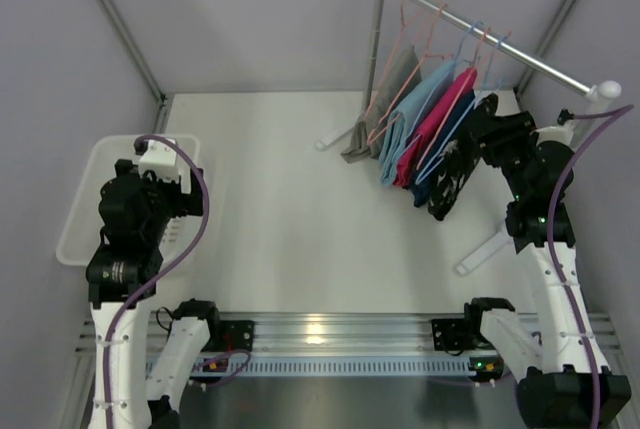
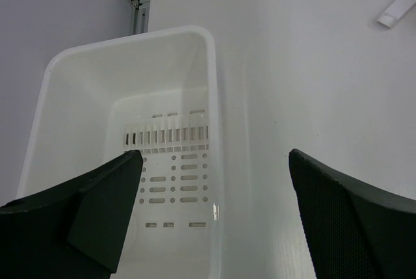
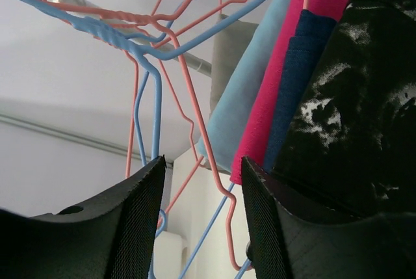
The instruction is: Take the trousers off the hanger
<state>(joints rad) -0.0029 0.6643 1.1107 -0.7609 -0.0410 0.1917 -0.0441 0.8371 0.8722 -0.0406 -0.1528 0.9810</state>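
At the near end of the rail (image 1: pixel 500 44), the black speckled trousers (image 3: pixel 351 116) hang beside the right gripper (image 3: pixel 201 165), half-narrowed around bare hanger wires (image 3: pixel 110 34) (left gripper (image 2: pixel 214 159) wide, far from the rail), so the grasp step probably needs cloth between the jaws.

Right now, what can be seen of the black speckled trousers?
The black trousers with white speckles look like soft cloth, folded and hanging at the near end of the row on the rail, pressed against the navy pair. They drape downward, not yet removed. The right claw sits close beside them, jaws apart around hanger wires; whether it touches the cloth is unclear.
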